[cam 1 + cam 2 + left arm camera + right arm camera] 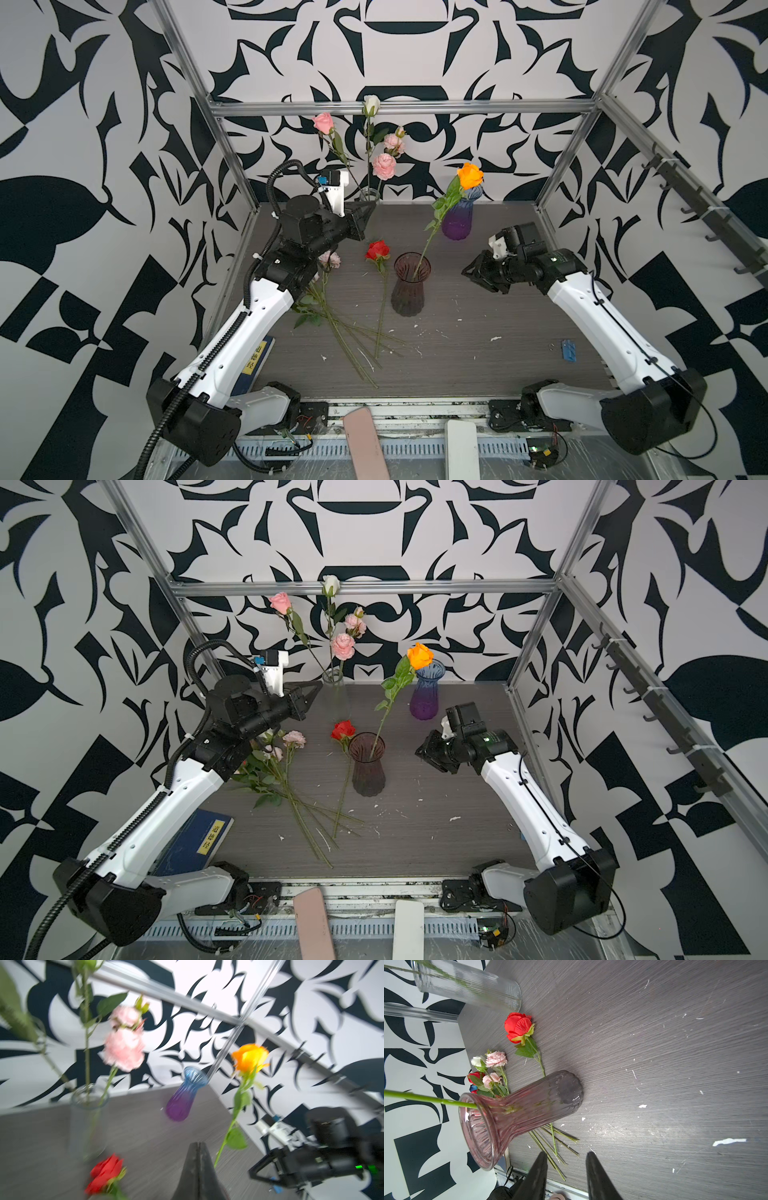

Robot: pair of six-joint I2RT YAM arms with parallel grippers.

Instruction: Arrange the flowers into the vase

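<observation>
My left pincer (197, 1145) is pressed together with nothing in it, raised just beside the clear ribbed vase (369, 195) at the back. I judge it is on the move there while my other arm stays almost still near the middle. My right pincer (566, 1154) is partly apart and empty, level with the rose-tinted glass vase (409, 286) and a little clear of it, which reads to me as a hand that has nothing left to hold there.

That tinted vase stands upright mid-tabletop (478, 353) and holds one orange rose (470, 175), its stem leaning against the rim so the bloom tips toward the back. The clear vase carries a pink rose (323, 122), a white rose (371, 103) and a spray of ruffled pink blooms (384, 165), fanned apart because the mouth is wide. The blue-and-purple vase (457, 220) in the far corner shows nothing inside.

Not yet placed: a red rose (377, 250) lies flat just beside the tinted vase, and a heap of loose flowers (274, 762) lies under my left arm, stems crossing toward the front. The red rose looks like the easiest next pick.
</observation>
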